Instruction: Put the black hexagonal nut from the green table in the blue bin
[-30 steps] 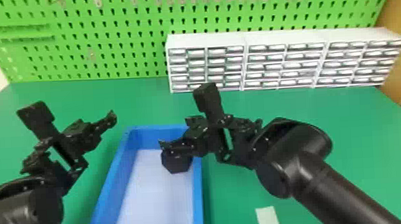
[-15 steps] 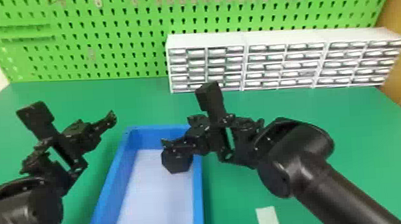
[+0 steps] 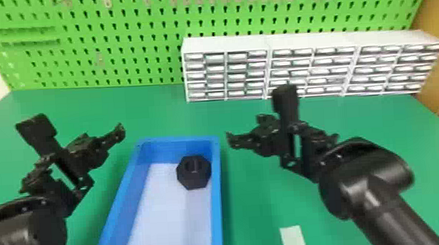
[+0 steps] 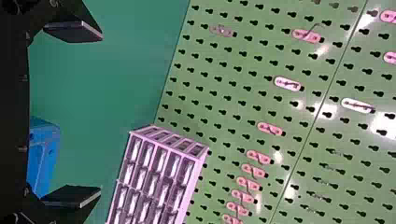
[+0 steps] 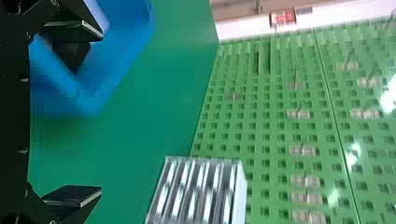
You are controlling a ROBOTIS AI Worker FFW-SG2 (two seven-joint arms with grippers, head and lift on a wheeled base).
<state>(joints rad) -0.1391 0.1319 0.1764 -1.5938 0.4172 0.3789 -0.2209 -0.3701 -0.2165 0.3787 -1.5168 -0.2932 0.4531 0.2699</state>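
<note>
Placement appears complete: the black hexagonal nut (image 3: pixel 197 180) lies in the blue bin (image 3: pixel 216 208), near its far right corner and close to the right wall. The right end effector (image 5: pixel 100 115) is open and empty, above the table (image 3: pixel 256 201) just off the bin's right edge. The left end effector (image 4: pixel 100 115) is also open and empty, beyond the left edge. Principal risk: a low leftward swing of the right arm could catch the rim, dragging the bin or jolting the nut. Nut condition: matt black, thick, six-sided, its dark bore visible from above.
</note>
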